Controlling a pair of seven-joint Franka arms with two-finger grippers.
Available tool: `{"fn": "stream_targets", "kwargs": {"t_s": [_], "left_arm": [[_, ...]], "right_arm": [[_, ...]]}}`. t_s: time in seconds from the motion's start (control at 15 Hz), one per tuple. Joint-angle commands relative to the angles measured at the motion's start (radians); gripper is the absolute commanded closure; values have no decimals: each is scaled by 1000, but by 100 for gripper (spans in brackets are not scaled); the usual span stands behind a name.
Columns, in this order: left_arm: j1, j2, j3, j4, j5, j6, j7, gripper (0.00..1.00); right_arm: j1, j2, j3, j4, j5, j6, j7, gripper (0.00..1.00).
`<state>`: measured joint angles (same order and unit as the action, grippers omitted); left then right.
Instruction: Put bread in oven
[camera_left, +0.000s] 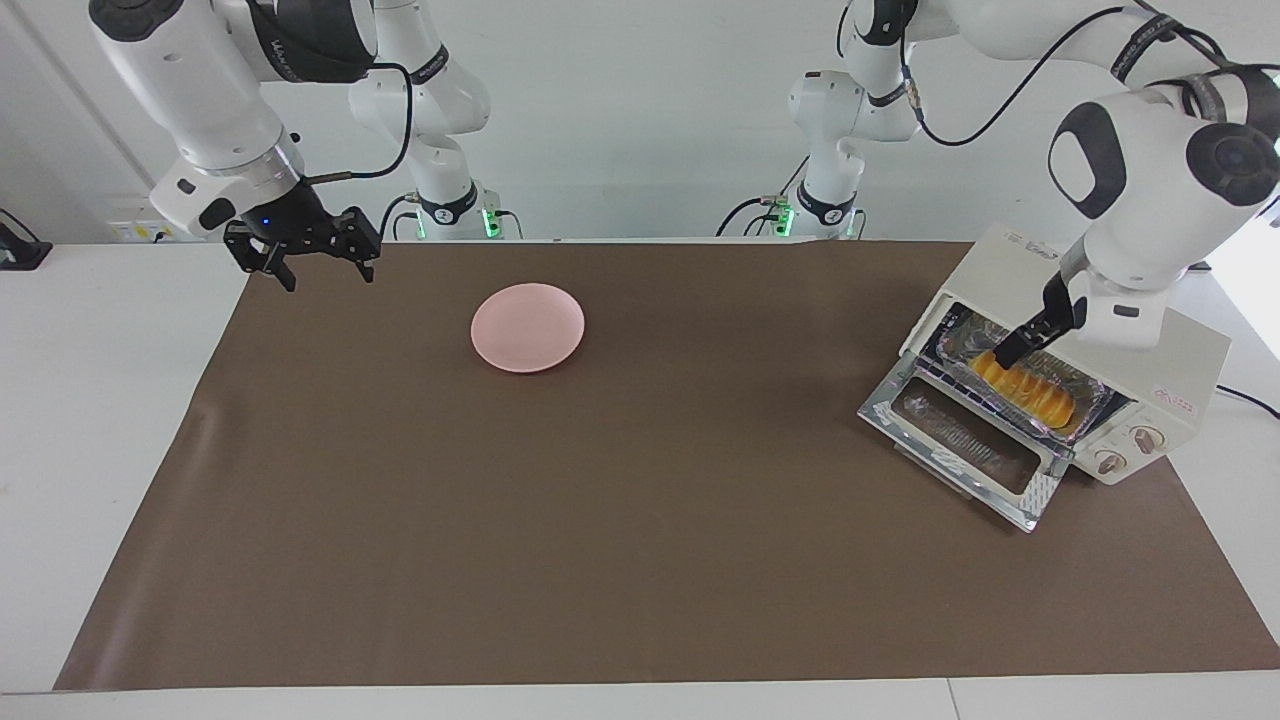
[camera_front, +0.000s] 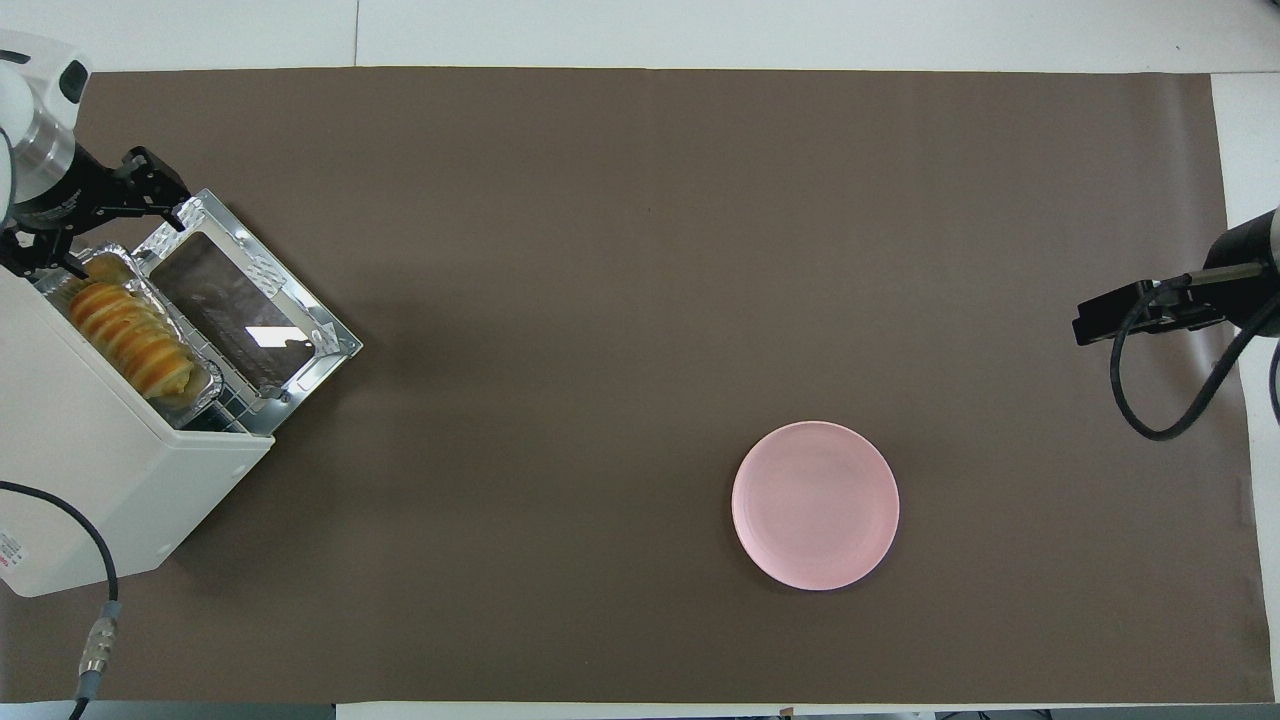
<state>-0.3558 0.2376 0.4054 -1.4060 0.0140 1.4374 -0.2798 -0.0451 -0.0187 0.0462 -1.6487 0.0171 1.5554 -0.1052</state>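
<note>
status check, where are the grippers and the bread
Left gripper open, over the oven mouth. Right gripper open, waiting over the mat's edge. Bread in foil tray inside oven, door down.

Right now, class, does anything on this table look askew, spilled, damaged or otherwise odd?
The oven sits at an angle to the table edge, its door down. The bread lies neatly in its foil tray inside. Nothing is spilled or damaged.

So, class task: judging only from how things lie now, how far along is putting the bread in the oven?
Done: the bread lies in the foil tray on the oven rack, and the pink plate is bare. In hand: nothing; the left gripper is open above the loaf, and the right gripper waits open. Left: the glass door hangs open.
</note>
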Motion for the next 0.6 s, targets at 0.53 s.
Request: {"fn": "stream_targets", "kwargs": {"t_s": [0.53], "left_arm": [[300, -273, -351, -189, -16, -123, 176, 0]], "right_arm": [[-18, -4, 17, -2, -11, -12, 13, 0]]}}
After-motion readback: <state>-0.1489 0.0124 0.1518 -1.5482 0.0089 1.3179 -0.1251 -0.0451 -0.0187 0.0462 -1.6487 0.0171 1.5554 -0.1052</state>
